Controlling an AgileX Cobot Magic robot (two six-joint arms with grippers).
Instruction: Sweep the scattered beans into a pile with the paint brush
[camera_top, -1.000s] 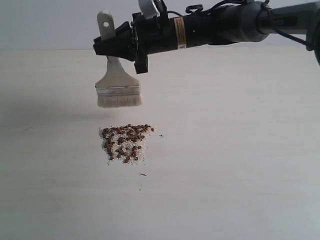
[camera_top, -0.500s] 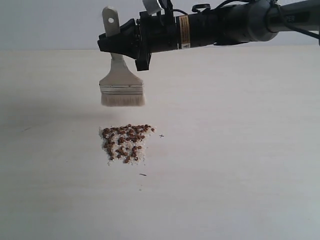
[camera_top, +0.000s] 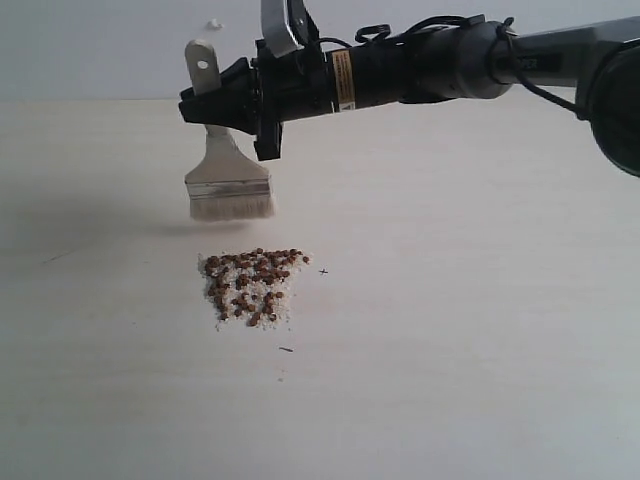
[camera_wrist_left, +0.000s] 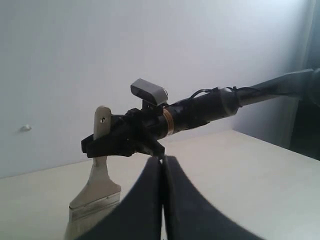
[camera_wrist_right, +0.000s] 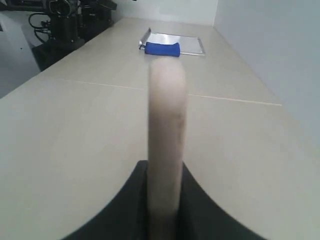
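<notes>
The right end effector (camera_top: 222, 98) is black, and the dark arm (camera_top: 450, 58) behind it carries a yellow label (camera_top: 343, 78). The paint brush (camera_top: 230, 172) has a pale cream handle, silver ferrule and off-white bristles. Below the end effector, reddish-brown beans (camera_top: 250, 285) speckle white grains (camera_top: 282, 310) on the pale cream surface (camera_top: 480, 320). The left end effector (camera_wrist_left: 162, 170) is black.

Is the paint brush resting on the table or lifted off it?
Lifted. The right gripper holds the paint brush by its handle, bristles down, above the table, not touching the beans.
</notes>
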